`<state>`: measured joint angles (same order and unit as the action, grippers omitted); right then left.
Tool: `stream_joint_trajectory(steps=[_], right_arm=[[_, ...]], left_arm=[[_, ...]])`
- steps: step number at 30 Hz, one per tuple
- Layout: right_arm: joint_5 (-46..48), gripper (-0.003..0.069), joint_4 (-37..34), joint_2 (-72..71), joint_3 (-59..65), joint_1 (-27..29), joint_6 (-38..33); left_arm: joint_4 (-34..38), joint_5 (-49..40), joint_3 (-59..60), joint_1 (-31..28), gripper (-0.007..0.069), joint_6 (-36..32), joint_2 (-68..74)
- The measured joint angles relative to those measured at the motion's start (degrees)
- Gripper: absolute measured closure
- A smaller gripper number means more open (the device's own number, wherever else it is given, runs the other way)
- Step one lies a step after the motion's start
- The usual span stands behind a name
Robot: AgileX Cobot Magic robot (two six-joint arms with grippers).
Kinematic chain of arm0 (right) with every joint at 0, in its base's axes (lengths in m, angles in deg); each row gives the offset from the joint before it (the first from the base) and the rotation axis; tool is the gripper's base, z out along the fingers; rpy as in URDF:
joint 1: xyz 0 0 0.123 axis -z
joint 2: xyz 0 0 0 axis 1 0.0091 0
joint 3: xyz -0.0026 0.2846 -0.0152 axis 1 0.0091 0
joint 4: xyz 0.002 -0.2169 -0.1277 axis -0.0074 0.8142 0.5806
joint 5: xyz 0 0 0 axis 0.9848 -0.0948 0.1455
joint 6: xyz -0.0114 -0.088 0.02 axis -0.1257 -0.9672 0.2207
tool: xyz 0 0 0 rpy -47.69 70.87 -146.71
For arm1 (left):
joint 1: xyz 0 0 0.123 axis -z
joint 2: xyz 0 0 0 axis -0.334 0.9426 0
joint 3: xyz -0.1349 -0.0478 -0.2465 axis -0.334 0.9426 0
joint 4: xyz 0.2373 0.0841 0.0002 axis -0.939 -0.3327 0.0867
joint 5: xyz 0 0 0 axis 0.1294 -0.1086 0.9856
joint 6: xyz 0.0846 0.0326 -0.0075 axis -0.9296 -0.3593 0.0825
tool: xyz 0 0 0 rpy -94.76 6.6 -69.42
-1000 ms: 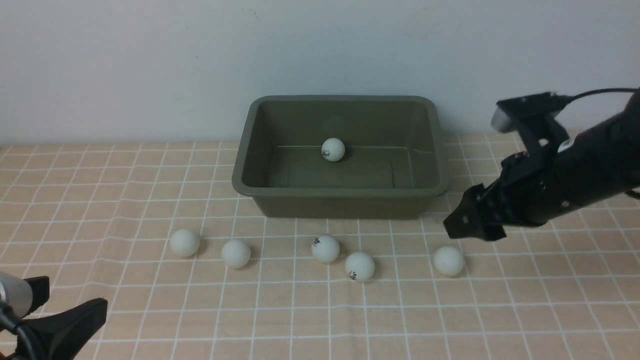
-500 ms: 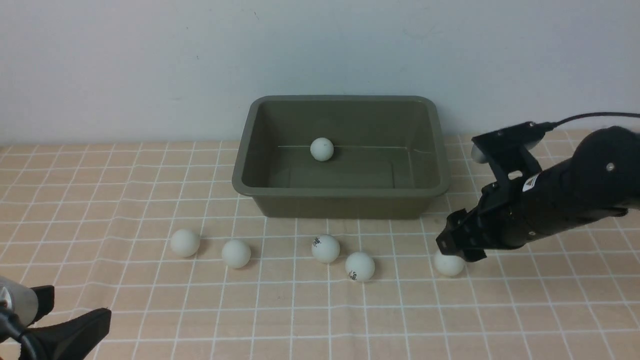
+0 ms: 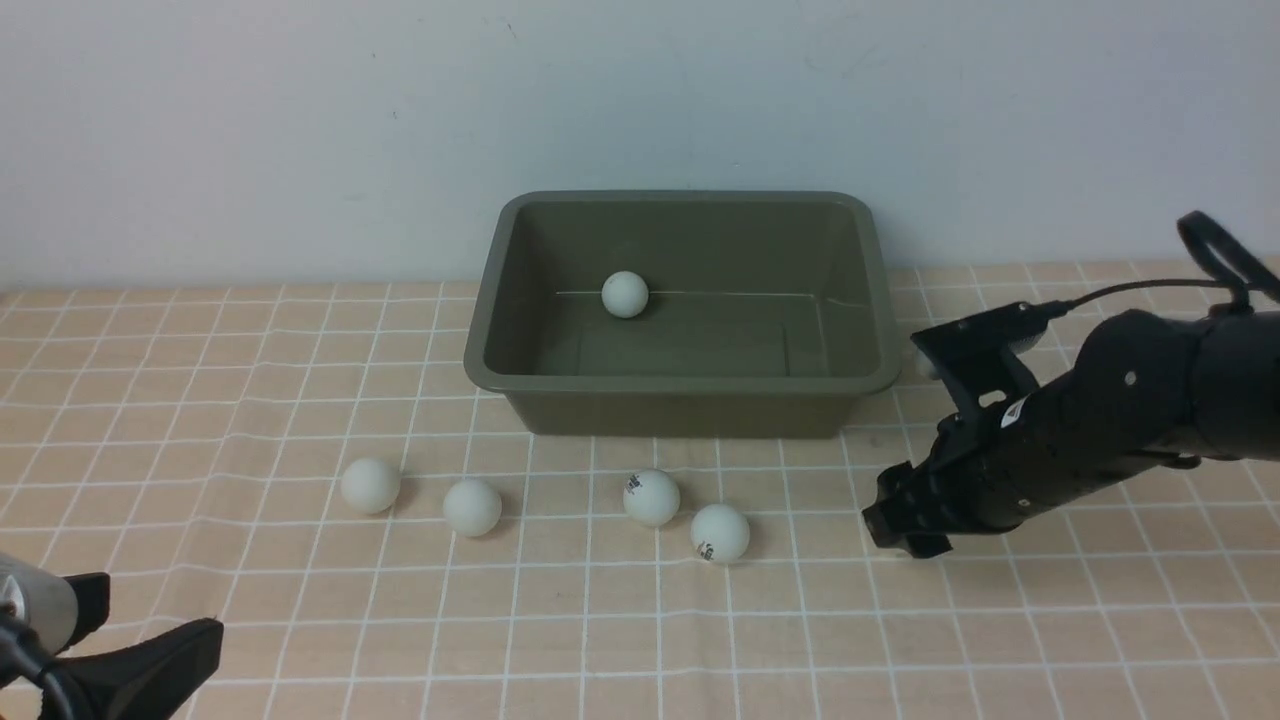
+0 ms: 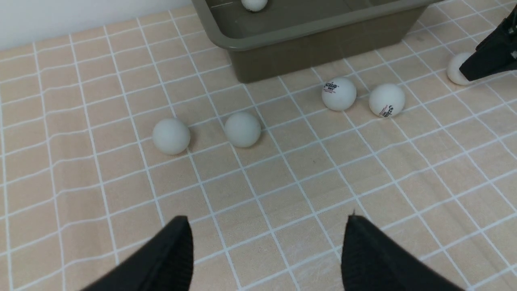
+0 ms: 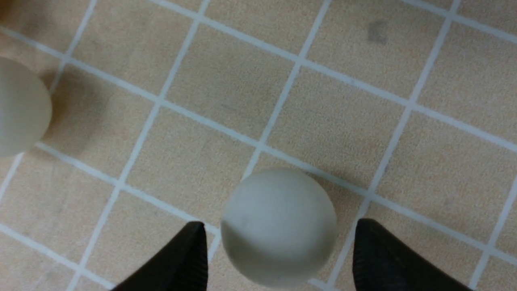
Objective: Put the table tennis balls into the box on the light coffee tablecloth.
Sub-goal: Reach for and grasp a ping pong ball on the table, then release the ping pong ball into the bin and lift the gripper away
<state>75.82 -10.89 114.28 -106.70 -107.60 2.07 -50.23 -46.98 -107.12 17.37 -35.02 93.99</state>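
The dark olive box (image 3: 680, 383) stands at the back of the light coffee tablecloth (image 3: 1000, 620), with one table tennis ball (image 3: 625, 295) inside it. Several more white balls (image 3: 370, 486) (image 3: 472, 507) lie in a row before the box: (image 3: 651, 497), (image 3: 719, 532). My right gripper (image 3: 895, 525) is low over the cloth at the row's right end. It hides one further ball in the front view. In the right wrist view that ball (image 5: 278, 226) sits between the open fingers of the right gripper (image 5: 279, 223), untouched. My left gripper (image 4: 267, 220) is open and empty at the near left corner (image 3: 140, 655).
A pale wall (image 3: 300, 130) rises right behind the box. The right arm's black cable (image 3: 1210, 250) loops above its wrist. The box's front wall (image 3: 680, 412) stands about one grid square behind the row of balls.
My right gripper came down and toward the front, closing in around the rightmost ball, which it now hides from the front. The ball in the box rolled left. The left arm stayed put.
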Motion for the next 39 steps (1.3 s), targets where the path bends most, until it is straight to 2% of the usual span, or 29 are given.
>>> stream_joint_trajectory(steps=[3, 6, 7, 12, 16, 20, 25, 29, 32, 35, 39], right_arm=[[-1.4, 0.0231, 0.0, 1.3, 0.0, 0.0, 0.0], [-2.4, 0.0302, 0.3, 1.6, 0.0, 0.0, -0.2], [-2.4, 0.0302, 0.4, 1.6, 0.0, 0.0, -0.2], [-1.8, 0.03, 8.3, -1.3, 0.0, 0.6, 0.5], [-0.4, 0.03, 12.4, -7.6, 0.0, 4.8, 3.9], [-0.7, 0.03, 12.6, -13.1, -0.1, 8.9, 5.4], [0.0, 0.03, 7.0, -14.7, -2.8, 8.4, 0.0], [2.0, 0.03, -3.2, -12.6, -8.3, 4.5, -10.4], [3.1, 0.03, -9.8, -9.6, -13.0, 2.9, -15.1], [4.9, 0.03, -14.9, -4.2, -19.4, 2.2, -17.3], [9.4, 0.03, -16.5, 3.2, -27.4, 2.2, -18.1]], left_arm=[[0.0, -0.2, 0.0, 0.0, 0.0209, 0.0, 0.0], [0.0, -0.4, 0.0, 0.0, 0.0209, 0.0, 0.0], [0.0, -0.4, 0.0, 0.0, 0.0209, 0.0, 0.0], [0.0, -0.5, 0.0, 0.0, 0.0209, 0.0, 0.0], [0.0, -0.6, 0.0, 0.0, 0.0209, 0.0, 0.0], [0.0, -0.7, 0.0, 0.0, 0.0209, 0.0, 0.0], [0.0, -0.7, 0.0, 0.0, 0.0209, 0.0, 0.0], [0.0, -0.9, 0.0, 0.0, 0.0209, 0.0, 0.0], [0.0, -1.0, 0.0, 0.0, 0.0209, 0.0, 0.0], [0.0, -1.2, 0.0, 0.0, 0.0209, 0.0, 0.0], [0.0, -2.2, 0.0, 0.0, 0.0209, 0.0, 0.0]])
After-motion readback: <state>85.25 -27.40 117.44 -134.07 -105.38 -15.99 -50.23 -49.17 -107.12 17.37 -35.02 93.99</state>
